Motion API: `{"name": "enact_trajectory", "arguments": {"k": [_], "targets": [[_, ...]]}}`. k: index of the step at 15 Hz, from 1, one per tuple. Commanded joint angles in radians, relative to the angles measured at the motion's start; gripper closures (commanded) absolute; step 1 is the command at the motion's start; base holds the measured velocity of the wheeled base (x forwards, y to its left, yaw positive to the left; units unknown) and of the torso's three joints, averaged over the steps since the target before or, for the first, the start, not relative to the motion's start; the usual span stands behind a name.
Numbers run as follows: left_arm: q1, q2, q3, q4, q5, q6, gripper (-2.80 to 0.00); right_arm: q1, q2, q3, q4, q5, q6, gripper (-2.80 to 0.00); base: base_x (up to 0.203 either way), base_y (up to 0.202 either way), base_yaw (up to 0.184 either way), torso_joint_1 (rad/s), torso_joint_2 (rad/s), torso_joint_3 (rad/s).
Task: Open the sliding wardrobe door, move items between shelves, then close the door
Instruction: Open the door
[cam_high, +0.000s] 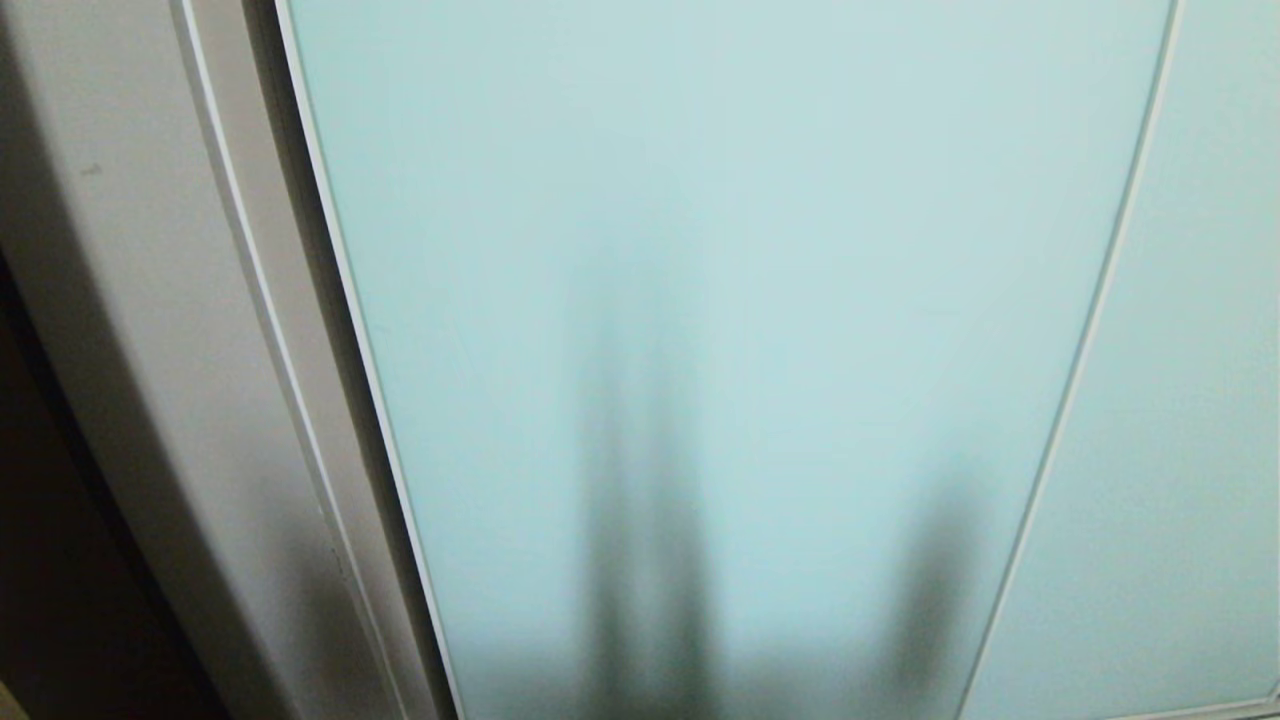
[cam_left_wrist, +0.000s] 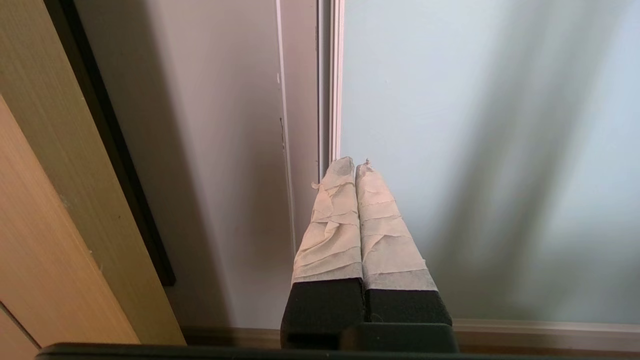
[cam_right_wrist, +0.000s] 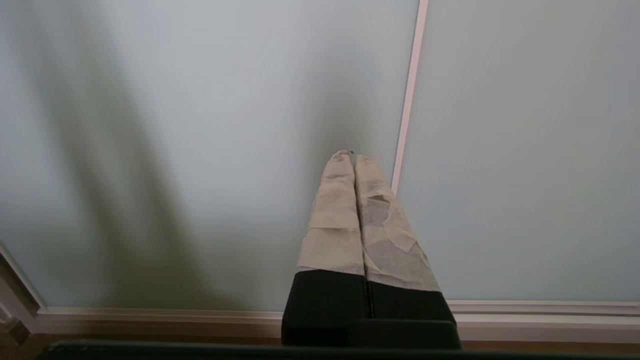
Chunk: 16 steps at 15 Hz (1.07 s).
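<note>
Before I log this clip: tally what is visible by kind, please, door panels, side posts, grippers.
Frosted pale aqua glass door panels: 2, sliding wardrobe door and a neighbouring panel.
Plain off-white wardrobe side post: 1.
Tape-wrapped grippers, both shut: 2, left gripper, right gripper.
Total: 5.

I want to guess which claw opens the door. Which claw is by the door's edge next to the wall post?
The left gripper. Its tips point at the door frame beside the off-white post; the right gripper faces glass near the strip between panels.
</note>
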<state>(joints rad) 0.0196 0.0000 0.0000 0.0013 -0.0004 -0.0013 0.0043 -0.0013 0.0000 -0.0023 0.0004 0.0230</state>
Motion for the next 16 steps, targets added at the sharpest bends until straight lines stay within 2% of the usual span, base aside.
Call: {"name": "enact_trajectory", "arguments": {"k": [1, 16], "targets": [[0.0, 0.002, 0.002, 0.0, 0.0, 0.0, 0.0, 0.0, 0.0, 0.0, -0.001, 0.0, 0.0, 0.0, 0.0, 0.0, 0.0, 0.0, 0.0, 0.0], [0.0, 0.002, 0.002, 0.0, 0.0, 0.0, 0.0, 0.0, 0.0, 0.0, -0.001, 0.0, 0.0, 0.0, 0.0, 0.0, 0.0, 0.0, 0.0, 0.0]]}}
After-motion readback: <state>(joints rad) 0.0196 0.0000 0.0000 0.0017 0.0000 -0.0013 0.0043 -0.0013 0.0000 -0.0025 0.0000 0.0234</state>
